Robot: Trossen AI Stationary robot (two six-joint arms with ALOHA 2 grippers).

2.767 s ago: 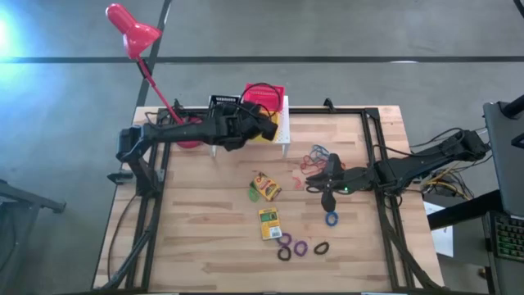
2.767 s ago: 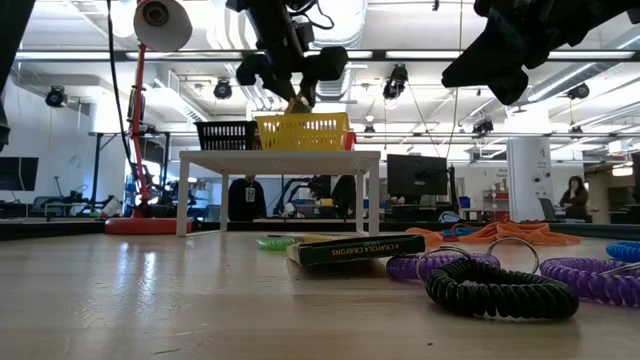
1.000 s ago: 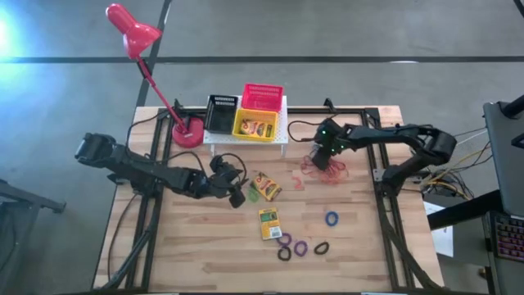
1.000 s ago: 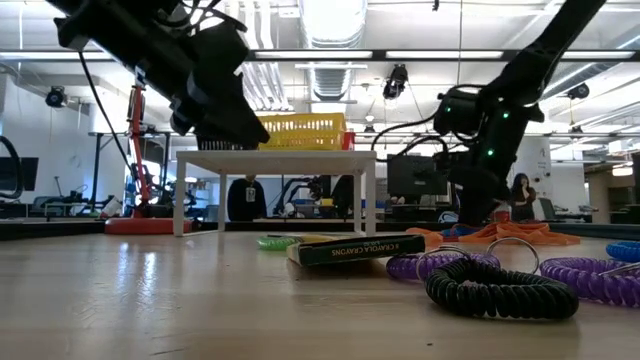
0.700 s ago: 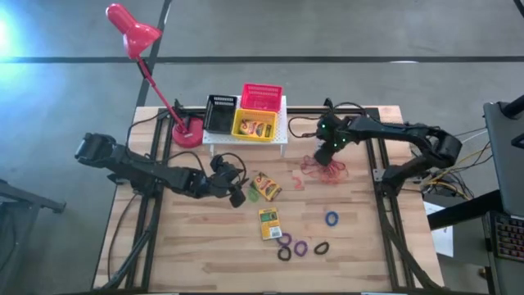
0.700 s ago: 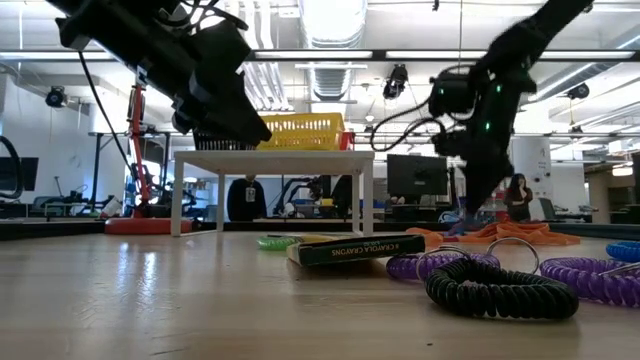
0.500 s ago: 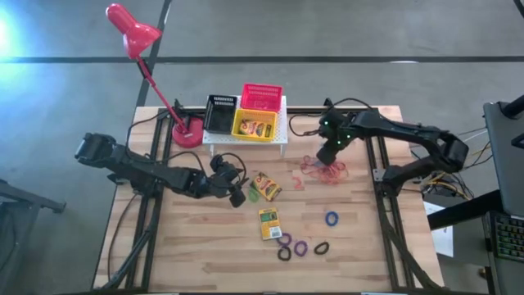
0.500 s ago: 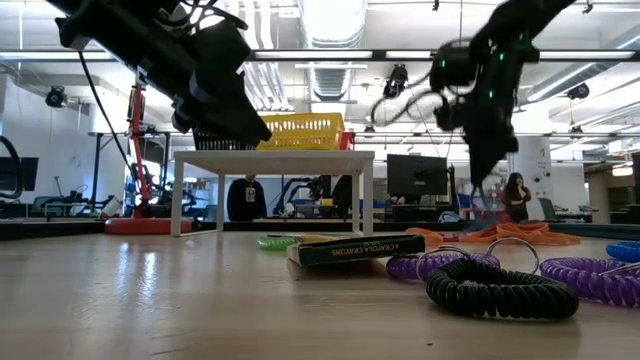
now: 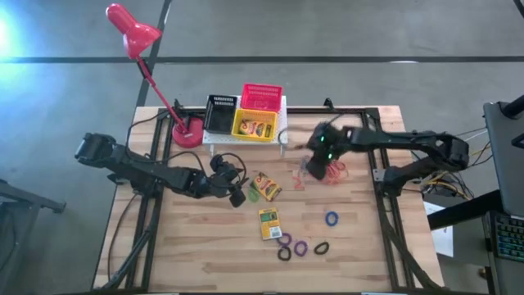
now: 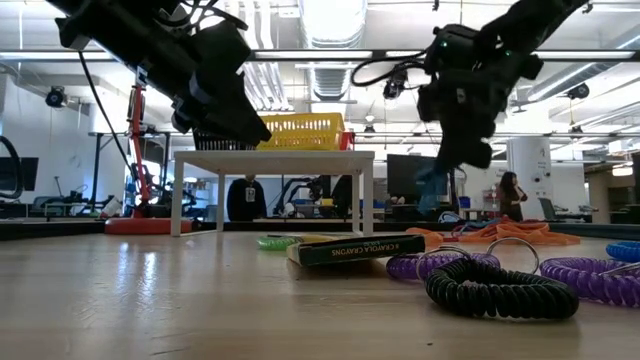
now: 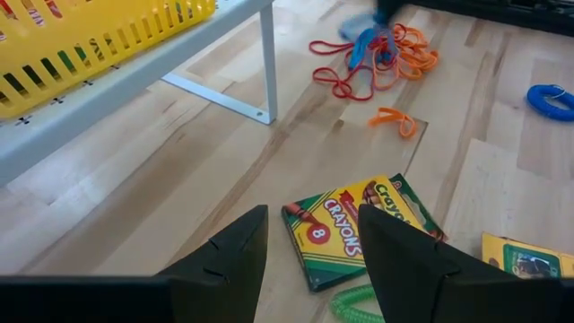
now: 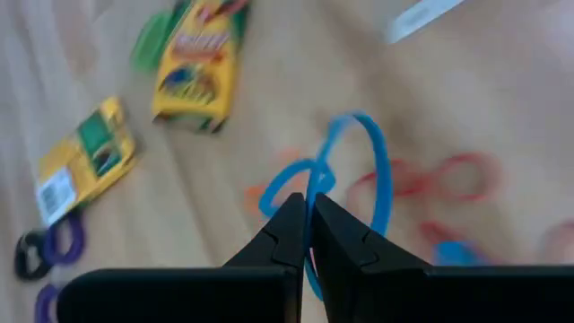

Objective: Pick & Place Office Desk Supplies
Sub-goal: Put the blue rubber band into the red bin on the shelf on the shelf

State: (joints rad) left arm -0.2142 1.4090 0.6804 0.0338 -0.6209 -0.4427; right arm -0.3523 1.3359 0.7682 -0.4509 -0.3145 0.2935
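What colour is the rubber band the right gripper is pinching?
Blue: the rubber band hangs from the right gripper, clearest in the right wrist view.

right gripper [image 9: 314,163] shifted left, blue rubber band [image 12: 359,193] lifted (pinched)

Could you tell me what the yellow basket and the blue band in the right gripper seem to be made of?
The yellow basket looks like glossy slotted plastic or coated metal. The blue band, pinched in the right gripper, bends in a thin loop, so probably rubber.
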